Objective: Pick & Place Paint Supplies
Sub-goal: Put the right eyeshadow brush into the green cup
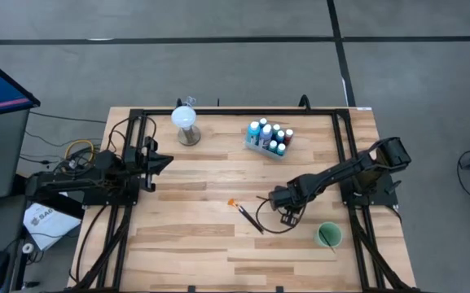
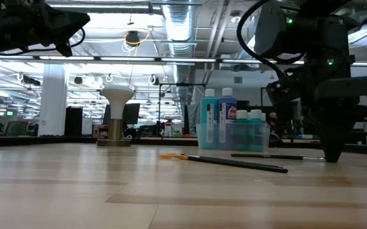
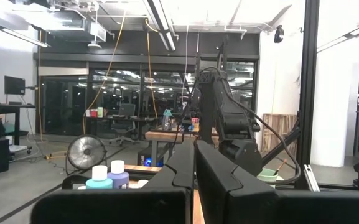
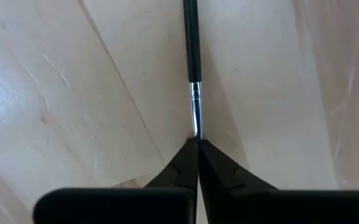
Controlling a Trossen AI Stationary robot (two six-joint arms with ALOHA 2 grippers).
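Pinching the metal ferrule end of a thin dark-handled paintbrush [image 4: 193, 56], the right gripper [image 4: 197, 144] points straight down at the wooden table [image 1: 186, 236], its two dark fingers drawn together around the brush tip, which lies flat on the boards. From above, that gripper [image 1: 287, 213] sits toward the near-right part of the table, with the brush's handle running away from it. Just to its left lies a second brush, the orange-tipped paintbrush [image 1: 245, 213], flat on the wood and untouched; the low view shows it [image 2: 224, 162] stretched across the boards in front of the bottles.

Near the right gripper, toward the table's front right, stands a green cup [image 1: 328, 236] with a thin stick-like item in it — too small to identify.

Farther back, right of centre, a clear tray [image 1: 265, 150] holds the white-capped paint bottles [image 1: 269, 135], blue and teal with a dark red one among them, standing upright and packed close [image 2: 228, 121].

At the back left of these stands a white globe on a round base [image 1: 186, 124], well apart from the tray.

The left gripper [image 1: 155, 161] waits at the table's left edge, raised — its fingers [image 3: 185, 171] pressed shut on nothing.
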